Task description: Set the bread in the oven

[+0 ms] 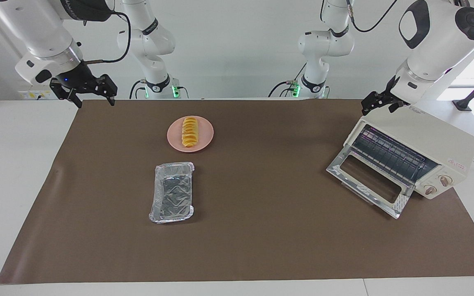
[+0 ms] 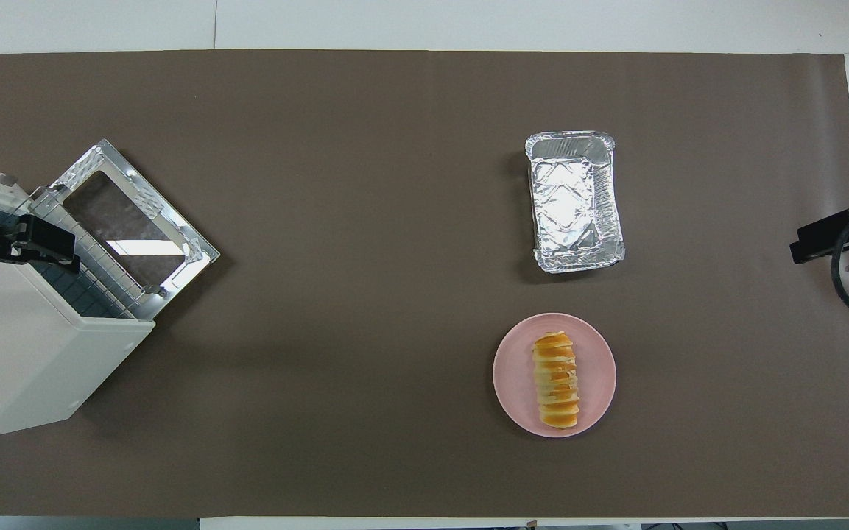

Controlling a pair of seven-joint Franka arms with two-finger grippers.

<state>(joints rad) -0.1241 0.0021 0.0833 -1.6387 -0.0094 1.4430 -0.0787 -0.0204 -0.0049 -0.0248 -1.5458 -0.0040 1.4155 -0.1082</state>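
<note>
The golden ridged bread (image 1: 189, 131) lies on a pink plate (image 1: 206, 139), toward the right arm's end of the mat; it also shows in the overhead view (image 2: 557, 390). The cream-white oven (image 1: 434, 137) stands at the left arm's end, its glass door (image 1: 368, 181) dropped open and the wire rack showing. My left gripper (image 1: 378, 107) hangs open and empty over the oven's top edge near the door opening. My right gripper (image 1: 93, 100) is open and empty, raised over the mat's edge at its own end, well away from the plate.
A crinkled silver foil tray (image 1: 173, 166) lies empty on the brown mat, farther from the robots than the plate. The open oven door (image 2: 133, 213) juts out onto the mat. White table borders the mat.
</note>
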